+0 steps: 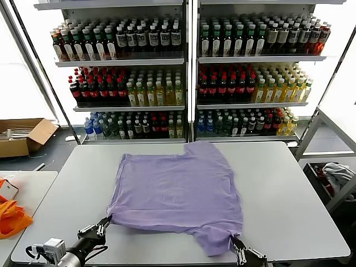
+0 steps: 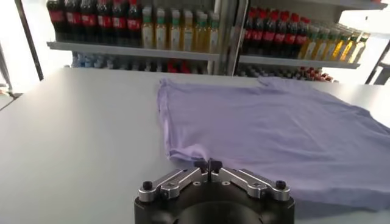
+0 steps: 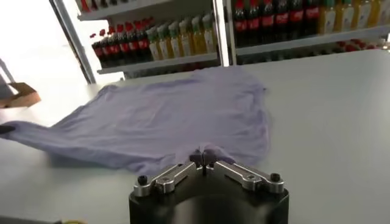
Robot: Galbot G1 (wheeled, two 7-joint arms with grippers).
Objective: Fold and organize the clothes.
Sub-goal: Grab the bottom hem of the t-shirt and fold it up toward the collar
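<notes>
Head view: left gripper (image 1: 105, 222) and right gripper (image 1: 236, 248) each pinch a near T-shirt (image 1: 178, 192) corner; lift both evenly, folding away.

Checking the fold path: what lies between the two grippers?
Head view: only the lavender T-shirt's near hem spans left gripper to right gripper, both shut on it.

The left claw (image 2: 208, 165) sits low over the grey table (image 2: 79, 134), its two fingertips (image 2: 200, 164) pressed together on a pinched-up fold at the near edge of the lavender T-shirt (image 2: 274, 128). The shirt lies spread and mostly flat across the table, rumpled along its side hem. Beyond the table's far edge stand shelves of bottles (image 2: 183, 27).
</notes>
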